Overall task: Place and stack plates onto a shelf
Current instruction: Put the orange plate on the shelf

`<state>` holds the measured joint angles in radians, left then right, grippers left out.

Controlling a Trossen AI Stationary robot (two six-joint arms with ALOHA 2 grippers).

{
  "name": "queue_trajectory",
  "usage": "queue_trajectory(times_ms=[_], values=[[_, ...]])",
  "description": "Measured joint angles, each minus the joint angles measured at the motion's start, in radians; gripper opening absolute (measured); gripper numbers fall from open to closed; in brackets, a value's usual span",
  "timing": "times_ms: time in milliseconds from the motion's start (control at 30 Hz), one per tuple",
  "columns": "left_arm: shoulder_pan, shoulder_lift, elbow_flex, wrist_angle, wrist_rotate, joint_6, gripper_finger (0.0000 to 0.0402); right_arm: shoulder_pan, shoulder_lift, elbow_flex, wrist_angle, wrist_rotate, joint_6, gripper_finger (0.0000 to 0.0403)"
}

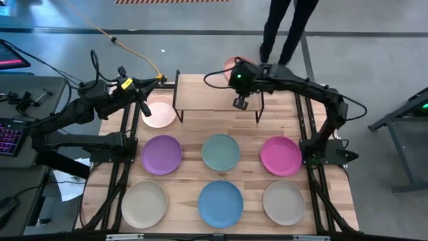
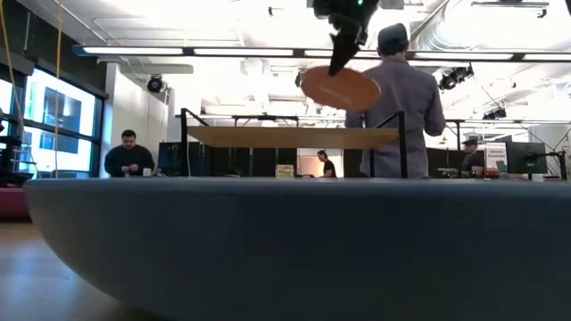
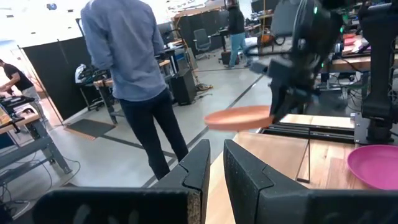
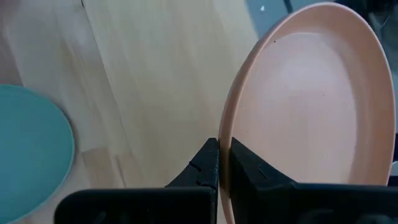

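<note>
Pink plate without readable writing

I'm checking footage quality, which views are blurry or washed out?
Low view: a blurred blue-grey plate rim fills the foreground, ceiling lights glare. Left wrist view: the pale pink round plate and right pincer look motion-smeared. High view: evenly lit.

Left pincer fingers stand slightly apart, holding nothing. Ahead of it and lower, the right pincer grips a pale pink plate by its rim, held roughly level above the wooden surface. A magenta plate lies on that surface. A person stands beyond the edge.
</note>
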<state>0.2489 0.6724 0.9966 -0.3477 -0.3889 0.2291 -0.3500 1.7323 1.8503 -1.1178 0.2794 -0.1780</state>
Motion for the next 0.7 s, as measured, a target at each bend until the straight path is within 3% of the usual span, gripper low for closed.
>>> queue_trajectory(times_ms=[300,700], values=[[0.000,0.000,0.000,0.000,0.000,0.000,0.0035,0.046,0.015,-0.111,0.133,0.000,0.093,0.0000],[0.000,0.000,0.000,0.000,0.000,0.000,0.0035,0.062,0.015,-0.220,0.158,0.009,0.092,0.0000]])
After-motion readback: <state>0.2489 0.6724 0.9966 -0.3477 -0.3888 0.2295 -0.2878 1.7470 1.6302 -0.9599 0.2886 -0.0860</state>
